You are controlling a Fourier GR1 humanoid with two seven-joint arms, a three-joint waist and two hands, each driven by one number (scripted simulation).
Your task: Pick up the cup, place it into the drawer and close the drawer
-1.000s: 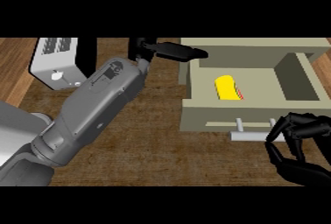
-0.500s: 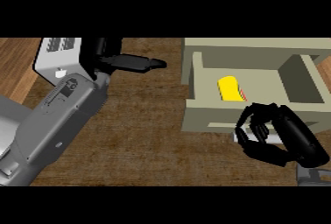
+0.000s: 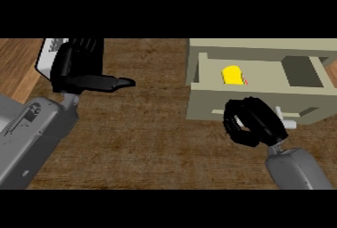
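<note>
A yellow cup lies inside the open drawer. The right hand, fingers curled around the drawer handle, covers the drawer front; left hand rests relaxed above the worktop.

We see a brown wooden tabletop with a grained surface, and we take it as our landmark. It covers most of the view's middle. To the left of the tabletop lies a strip of lighter wooden floor, its grain running lengthwise. At the tabletop's upper left corner sits a white appliance with dark slots on top, partly hidden, so we cannot tell what it is.
</note>
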